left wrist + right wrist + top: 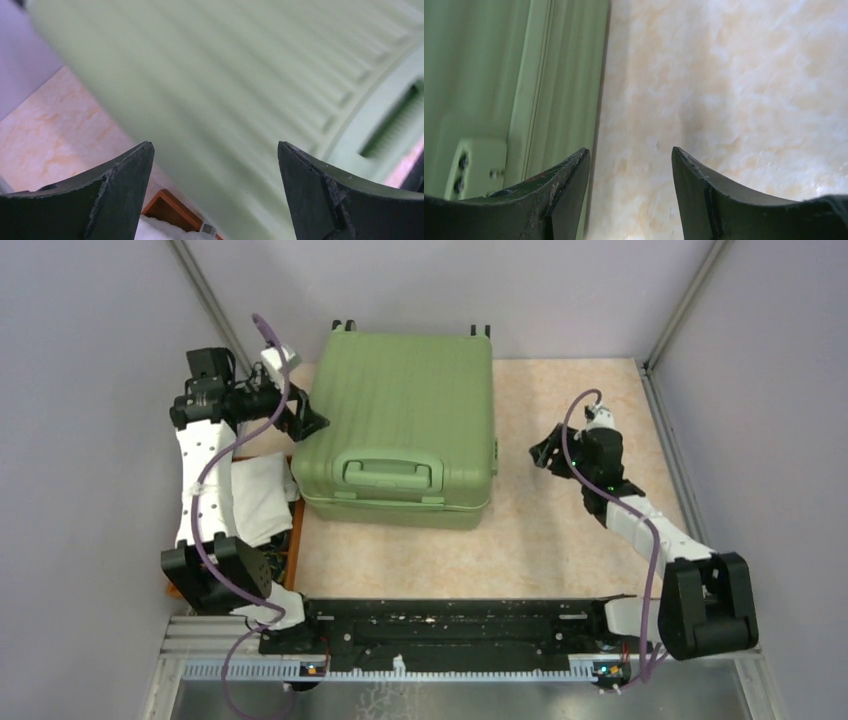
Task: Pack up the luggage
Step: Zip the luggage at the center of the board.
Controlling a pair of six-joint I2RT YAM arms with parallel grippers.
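The luggage (405, 415) lies closed and flat on the counter (560, 530), handle toward the arms. The left tool (312, 423) gapes wide at its left side. The right tool (541, 453), fingers parted and empty, sits near its right side.

Laboratory robot cell: plain grey walls (90, 360) and metal corner posts (205, 285) enclose a marbled beige tabletop (560, 530); left arm (200, 480) and right arm (640, 523) mount on a black rail (450, 630) at its near edge.

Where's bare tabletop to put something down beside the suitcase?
Bare table lies right of the suitcase, around the right gripper, and in front, toward the arm bases. The left side is crowded: left gripper, white cloth, wooden tray.
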